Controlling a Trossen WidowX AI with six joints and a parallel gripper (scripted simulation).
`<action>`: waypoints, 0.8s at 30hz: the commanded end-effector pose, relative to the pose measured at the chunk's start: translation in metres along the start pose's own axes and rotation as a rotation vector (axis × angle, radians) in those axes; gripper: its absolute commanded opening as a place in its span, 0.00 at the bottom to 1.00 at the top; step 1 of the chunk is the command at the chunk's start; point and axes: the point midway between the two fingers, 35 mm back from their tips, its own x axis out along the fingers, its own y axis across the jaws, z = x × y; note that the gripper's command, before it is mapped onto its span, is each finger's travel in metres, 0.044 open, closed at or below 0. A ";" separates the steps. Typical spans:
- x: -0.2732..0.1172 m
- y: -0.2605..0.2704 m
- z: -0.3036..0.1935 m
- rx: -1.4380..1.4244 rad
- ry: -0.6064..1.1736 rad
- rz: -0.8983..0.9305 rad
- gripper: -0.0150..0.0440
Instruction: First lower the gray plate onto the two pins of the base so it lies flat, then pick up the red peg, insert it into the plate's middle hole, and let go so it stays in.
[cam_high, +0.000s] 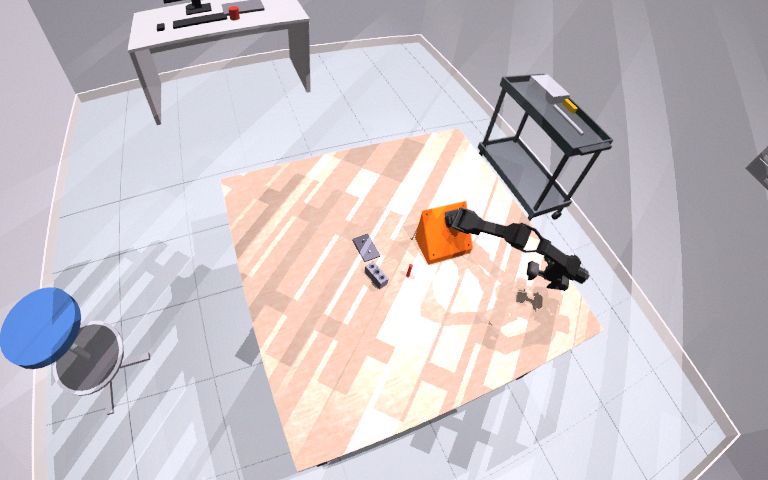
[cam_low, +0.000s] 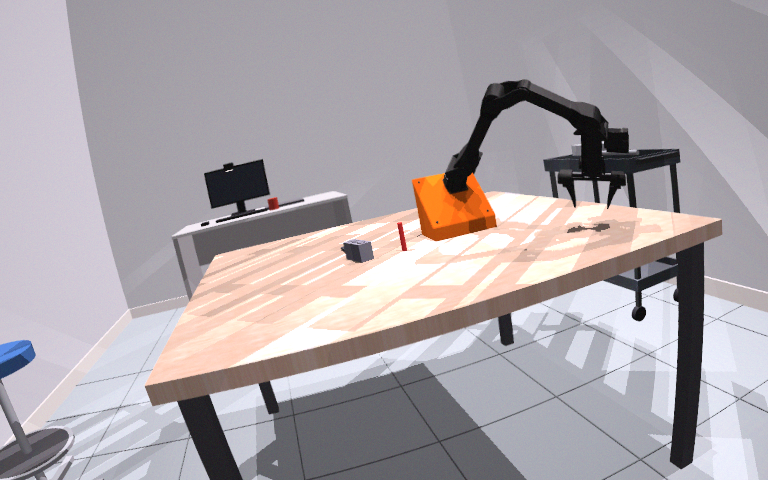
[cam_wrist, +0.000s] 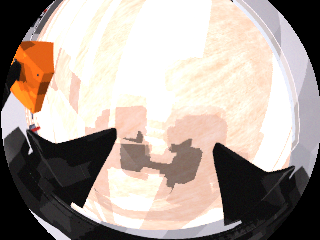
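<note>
Fingers (cam_high: 544, 277) (cam_low: 591, 207): released, nothing between them | gray plate (cam_high: 376, 274) (cam_low: 357, 250): well apart, at 9 o'clock from the fingers in the top view, off the base (cam_high: 365, 247) | long axis: roughly 11-to-5 o'clock | next: likely swing to 9, align across it

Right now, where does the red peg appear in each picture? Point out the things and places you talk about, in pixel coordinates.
Top: the red peg (cam_high: 409, 270) (cam_low: 402, 236) (cam_wrist: 35, 128), near centre, lower left of the orange block (cam_high: 447, 240) (cam_low: 444, 209) (cam_wrist: 41, 65).
Exterior: near centre, left of the block.
Wrist: far left, probably the red sliver below the block.
Shared landmark: the orange block.
</note>
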 end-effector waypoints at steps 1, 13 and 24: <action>0.007 0.014 -0.038 0.285 -0.028 0.001 1.00; 0.017 0.084 -0.171 1.180 -0.010 -0.047 1.00; 0.030 0.221 -0.283 1.996 0.161 -0.069 1.00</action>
